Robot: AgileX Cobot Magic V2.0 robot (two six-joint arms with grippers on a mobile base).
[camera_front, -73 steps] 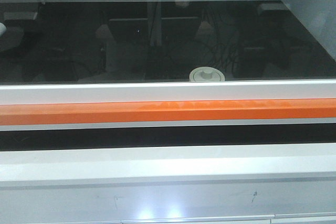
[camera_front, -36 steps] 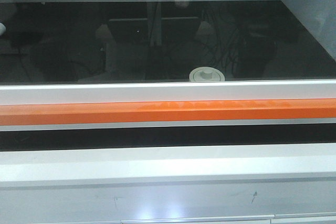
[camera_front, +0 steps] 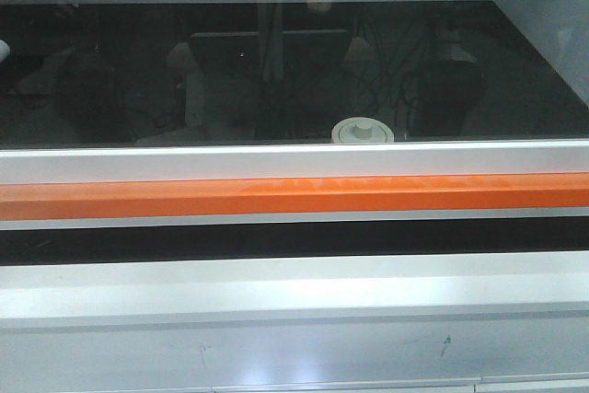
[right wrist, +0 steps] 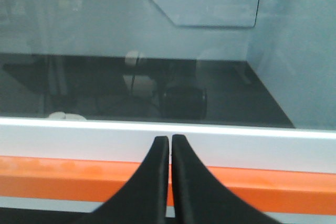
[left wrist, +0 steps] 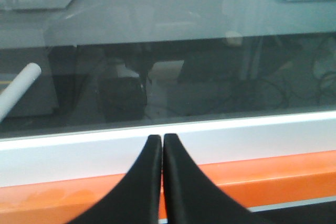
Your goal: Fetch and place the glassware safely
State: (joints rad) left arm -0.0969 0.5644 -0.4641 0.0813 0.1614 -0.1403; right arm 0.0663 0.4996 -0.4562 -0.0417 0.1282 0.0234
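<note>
Left pincer [left wrist: 161, 141], right pincer [right wrist: 170, 141]: tips together, empty. Flat white knobbed fitting sat ahead-left of right pincer, beyond white rail [camera_front: 184, 165]. Judged: part jaws, clear rail first.

Dim, hazy, strong mirror-like reflections

Glossy black worktop [camera_front: 138, 71], orange strip [camera_front: 294, 195], white tube [left wrist: 18, 88]

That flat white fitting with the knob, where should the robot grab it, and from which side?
Probably from above, by the knob. It lies flat in the worktop close behind the white rail, which blocks a low frontal reach.
</note>
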